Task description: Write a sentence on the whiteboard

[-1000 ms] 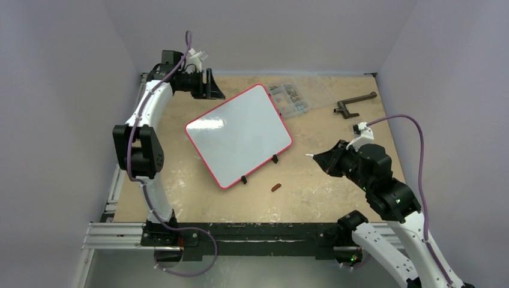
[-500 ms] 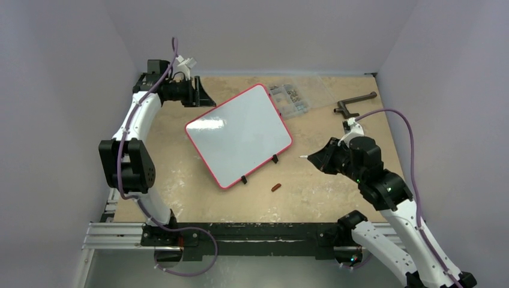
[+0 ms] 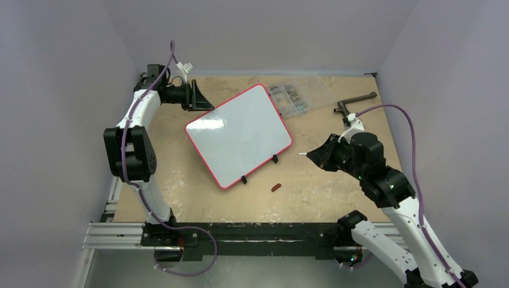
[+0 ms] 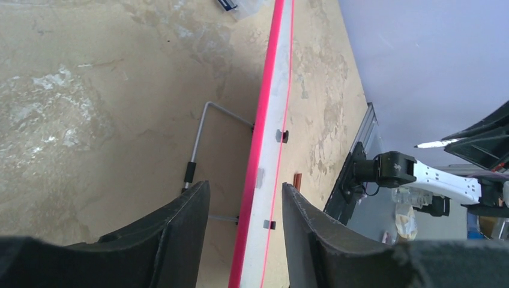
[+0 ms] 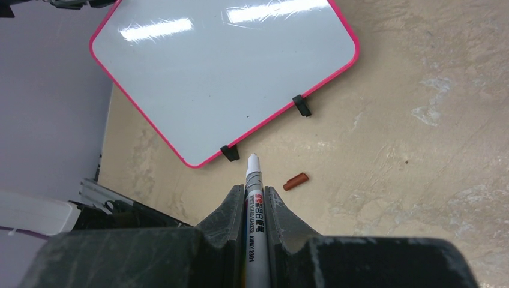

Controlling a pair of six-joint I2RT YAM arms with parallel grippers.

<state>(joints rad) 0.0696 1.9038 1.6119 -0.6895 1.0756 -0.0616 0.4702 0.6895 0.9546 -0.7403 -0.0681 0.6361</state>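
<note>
The whiteboard (image 3: 240,135) lies tilted mid-table, red-rimmed, its face (image 5: 228,66) blank white; no sentence is visible on it. My left gripper (image 3: 203,101) hovers at the board's far-left edge and is open. In the left wrist view the board's edge (image 4: 270,120) runs between the two fingers (image 4: 245,186) without touching either. To the right of the board, my right gripper (image 3: 327,156) is shut on a white marker (image 5: 253,168). The marker's bare tip (image 3: 308,155) points at the board's near-right edge. Its reddish-brown cap (image 3: 276,187) lies on the table (image 5: 296,181).
A clear parts box (image 3: 289,99) sits just behind the board's far corner. A dark metal handle (image 3: 354,103) lies at the back right. The board's wire stand (image 4: 201,138) props it up underneath. Purple walls close in on three sides.
My left gripper has shifted left along the board's far edge, and its jaws have narrowed. The right gripper has moved slightly left towards the board with the marker.
</note>
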